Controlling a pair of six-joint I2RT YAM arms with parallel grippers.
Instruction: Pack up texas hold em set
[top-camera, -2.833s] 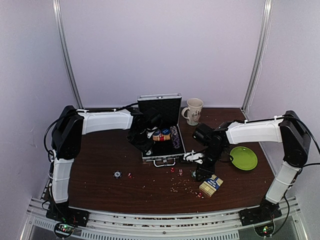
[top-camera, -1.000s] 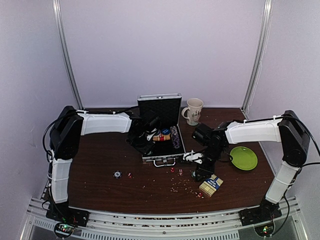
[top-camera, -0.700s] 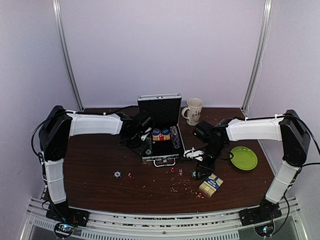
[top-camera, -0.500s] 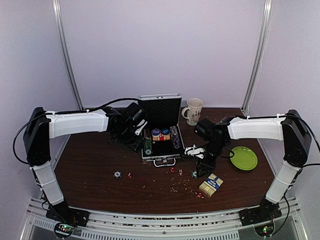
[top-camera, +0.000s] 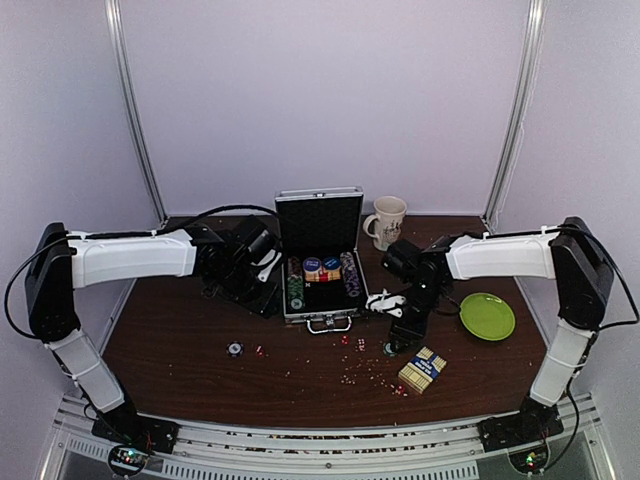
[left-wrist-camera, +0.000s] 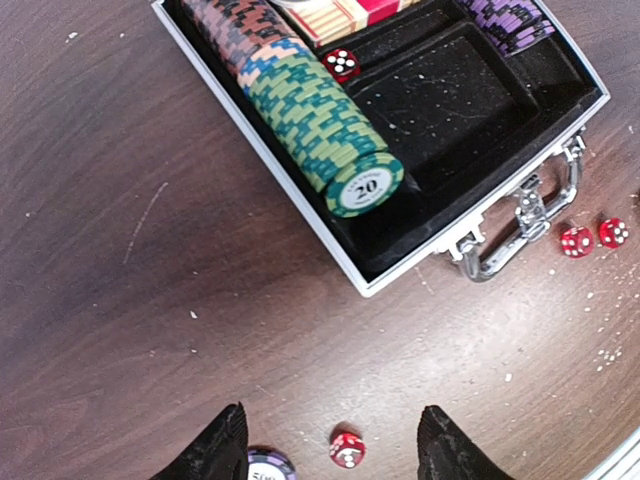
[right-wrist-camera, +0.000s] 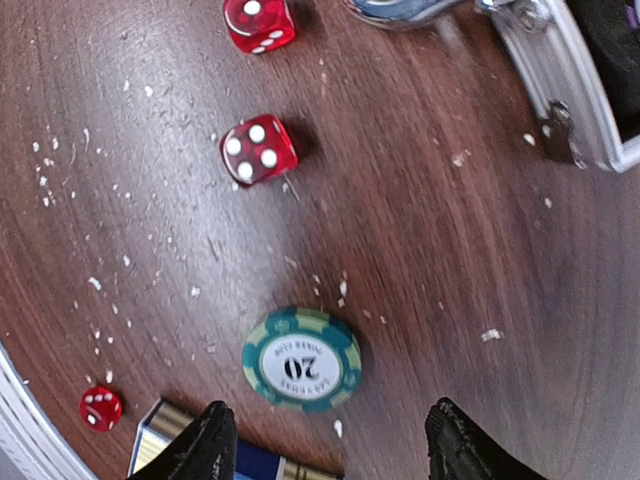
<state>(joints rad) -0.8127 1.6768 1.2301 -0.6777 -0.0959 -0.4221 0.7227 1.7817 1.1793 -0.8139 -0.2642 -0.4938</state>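
Brown tabletop (top-camera: 190, 345) bears the open silver case (top-camera: 318, 218), chips (left-wrist-camera: 315, 125) inside.

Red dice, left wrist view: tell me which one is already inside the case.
The die on the black lining of the case, beside the green chip stack. The other three lie on the table: two by the handle, one near the fingers.

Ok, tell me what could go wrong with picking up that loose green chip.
The green chip lies flat on the table, so the open right gripper may push it rather than lift it. The card box lies close by and could block a finger. Nearby red dice could be knocked away.
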